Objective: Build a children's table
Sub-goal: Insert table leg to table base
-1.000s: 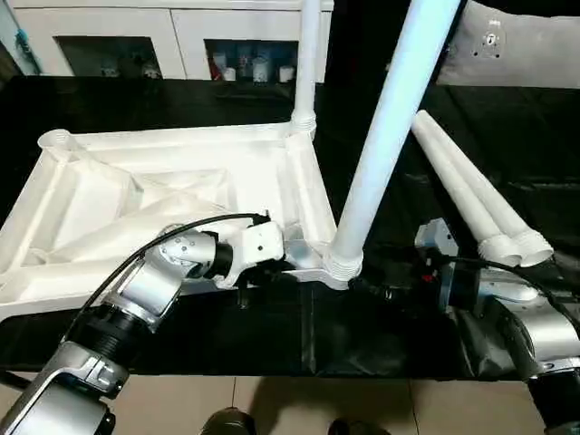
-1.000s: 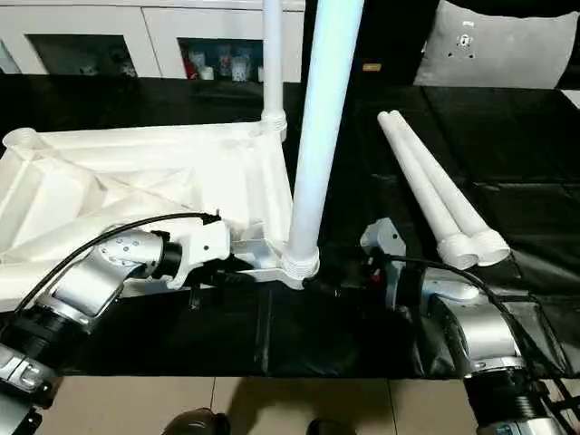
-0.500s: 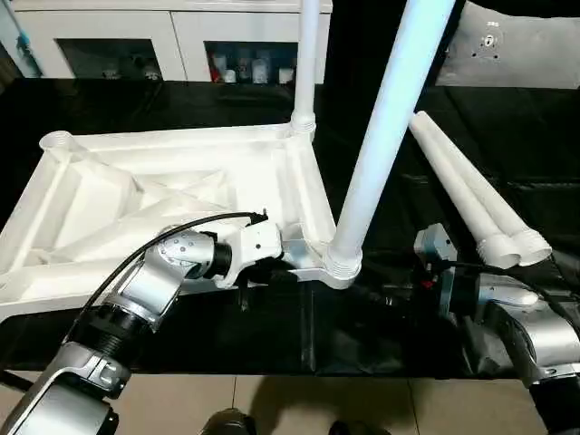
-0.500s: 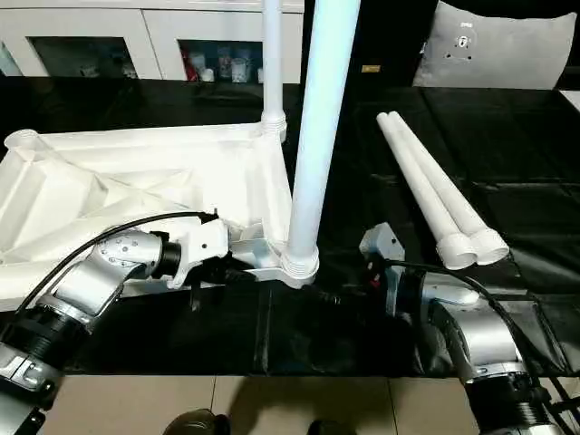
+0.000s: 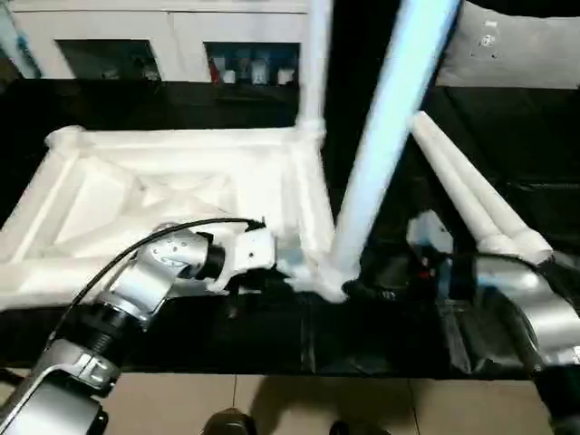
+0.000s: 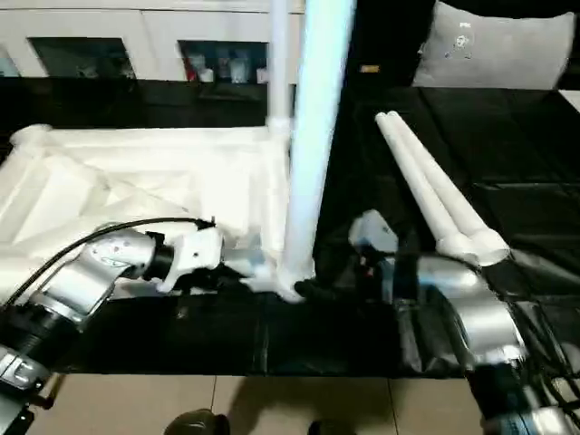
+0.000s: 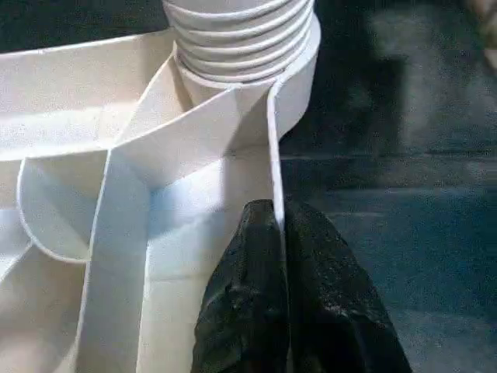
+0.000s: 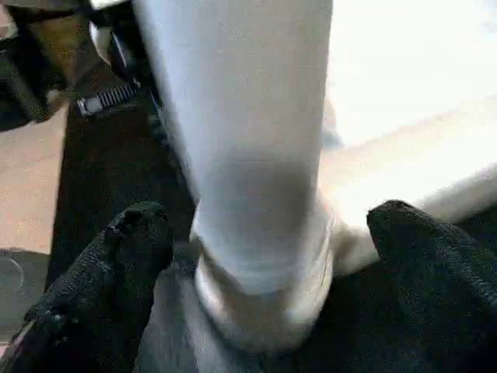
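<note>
Left tool (image 7: 281, 256) is pinched shut on the thin near edge wall of the table top (image 5: 181, 181), close to the near right corner socket, one black finger on each side of the wall. Right tool (image 8: 256, 256) stands wide apart, its two fingers (image 8: 128, 241) on either side of the foot of the near leg (image 5: 385, 136) without visibly pressing on it; whether they touch it I cannot tell.

By my reading the job is about half done. Two legs already stand upright in the sockets along the right side of the upturned top: the near leg, whose ribbed collar sits in its round socket, and the far leg (image 5: 314, 63) at the far right corner. Two spare legs (image 5: 471, 195) lie side by side on the black counter (image 5: 507, 127), to the right of the top and apart from it, wide ends toward the robot. The far left socket (image 5: 65, 139) looks empty; the near left corner is hidden by the left arm, so I cannot tell its state. What seems left is seating the near leg fully, if it is not already, and fitting the two loose ones.

The top lies upside down on the counter, white plastic, with raised edge walls, diagonal ribs crossing its underside and round corner sockets. Both standing legs are long, round and tapered, rising out past the upper edge. Beyond the counter stands a white cabinet (image 5: 172, 36) with glass doors.
</note>
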